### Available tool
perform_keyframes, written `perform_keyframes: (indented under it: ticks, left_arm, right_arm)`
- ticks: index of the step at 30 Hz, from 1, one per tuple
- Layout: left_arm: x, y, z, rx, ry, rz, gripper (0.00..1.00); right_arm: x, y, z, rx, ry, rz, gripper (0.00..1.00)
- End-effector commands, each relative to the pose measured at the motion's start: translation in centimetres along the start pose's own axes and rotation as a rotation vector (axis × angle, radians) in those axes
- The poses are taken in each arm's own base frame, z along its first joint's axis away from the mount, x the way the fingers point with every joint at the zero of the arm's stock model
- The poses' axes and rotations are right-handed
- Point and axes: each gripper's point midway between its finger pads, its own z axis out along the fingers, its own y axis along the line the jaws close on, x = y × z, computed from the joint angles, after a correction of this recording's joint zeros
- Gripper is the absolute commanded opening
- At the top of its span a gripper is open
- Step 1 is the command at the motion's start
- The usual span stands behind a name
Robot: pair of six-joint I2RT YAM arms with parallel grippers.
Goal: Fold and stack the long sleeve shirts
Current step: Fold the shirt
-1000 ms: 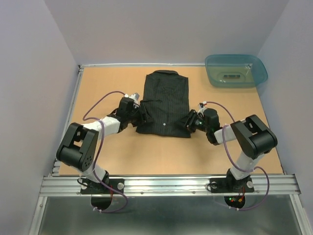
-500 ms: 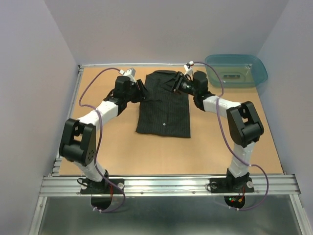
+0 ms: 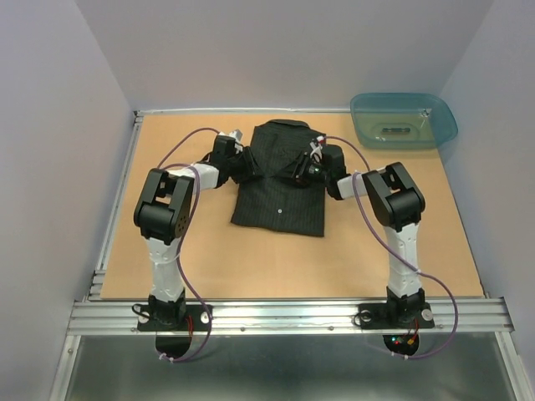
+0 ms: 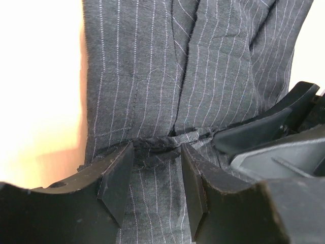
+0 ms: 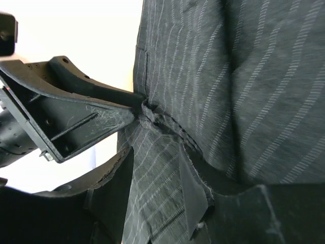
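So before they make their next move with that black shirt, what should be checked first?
1. The left gripper sits over the black shirt: ok, it straddles a raised crease.
2. The left gripper is closed on cloth: not ok, jaws apart.
3. The right gripper is closed on cloth: not ok, jaws apart with cloth between.
4. Both grippers clear of each other: cannot tell, they nearly meet at the crease.
5. The teal tub is out of the way: ok, far corner, apart from the shirt.

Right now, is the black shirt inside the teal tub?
No, the black shirt lies on the table, apart from the teal tub.
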Motion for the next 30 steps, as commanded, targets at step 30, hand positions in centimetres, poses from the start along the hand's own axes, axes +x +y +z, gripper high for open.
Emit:
perform_keyframes:
  ticks: [30]
  left_arm:
    - [11.0, 2.8, -10.7, 0.014, -0.068, -0.158, 0.57]
  right_arm:
    - [14.2, 4.2, -4.0, -0.049, 0.135, -0.053, 0.51]
